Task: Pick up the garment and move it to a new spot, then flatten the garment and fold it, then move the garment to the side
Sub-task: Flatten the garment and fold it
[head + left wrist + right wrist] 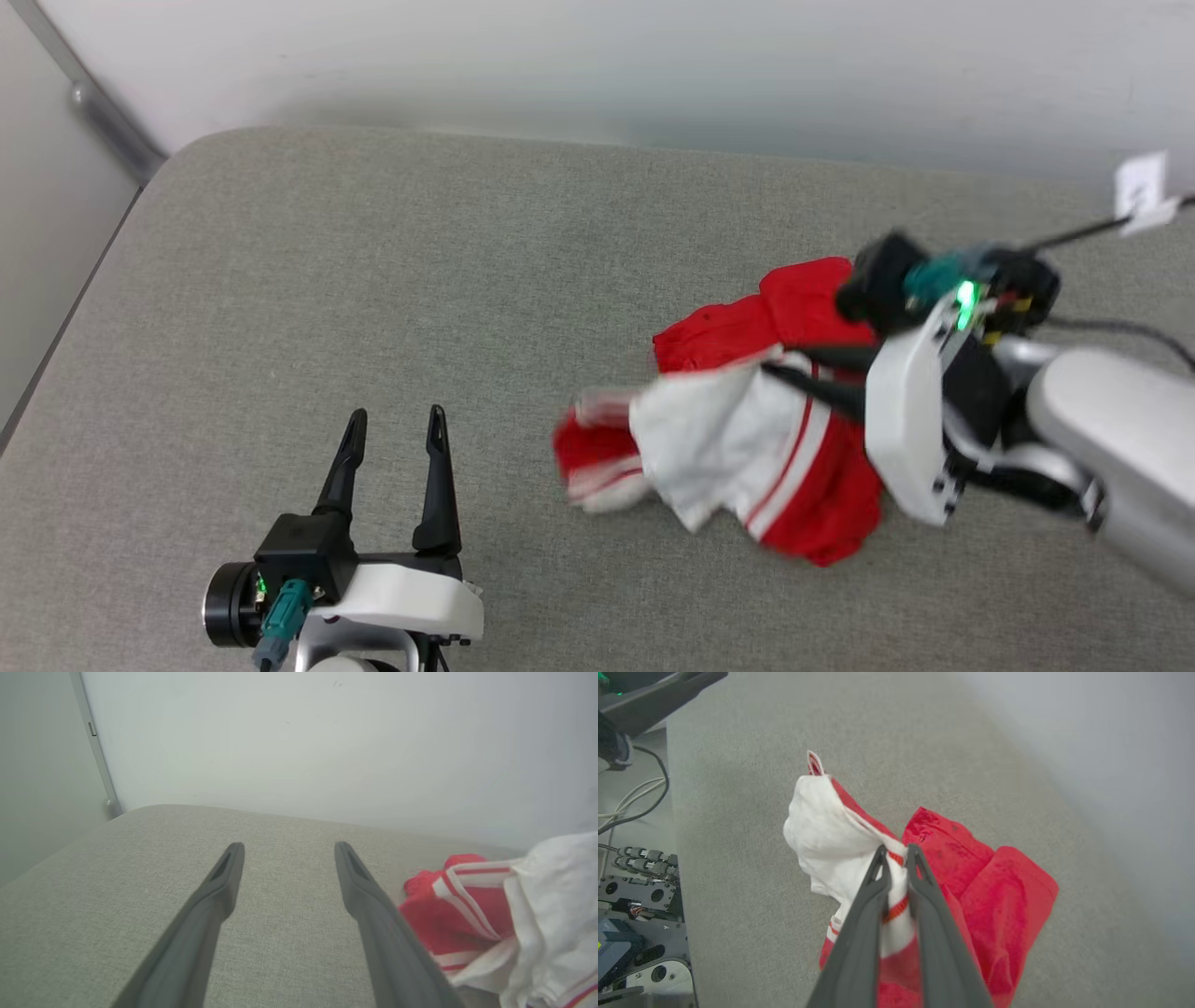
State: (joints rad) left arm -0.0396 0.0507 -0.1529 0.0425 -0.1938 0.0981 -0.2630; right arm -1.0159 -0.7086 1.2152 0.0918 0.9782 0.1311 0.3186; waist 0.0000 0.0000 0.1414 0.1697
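The garment [747, 439] is a crumpled red and white pair of shorts bunched at the right of the grey cushioned surface [420, 280]. My right gripper [784, 362] is shut on a fold of it near a striped edge, and the cloth hangs from the fingers [920, 868] with its lower part blurred. In the right wrist view the garment [952, 858] drapes to both sides of the closed jaws. My left gripper [394, 425] stands open at the lower left, well apart from the cloth. The left wrist view has the garment [490, 910] just right of the open fingers [359, 882].
A pale wall [653, 65] runs behind the surface, with a metal rail [103, 117] at the far left corner. Cables and robot base hardware [640, 877] lie past the surface's near edge. A black cable with a white tag [1144, 201] trails from the right arm.
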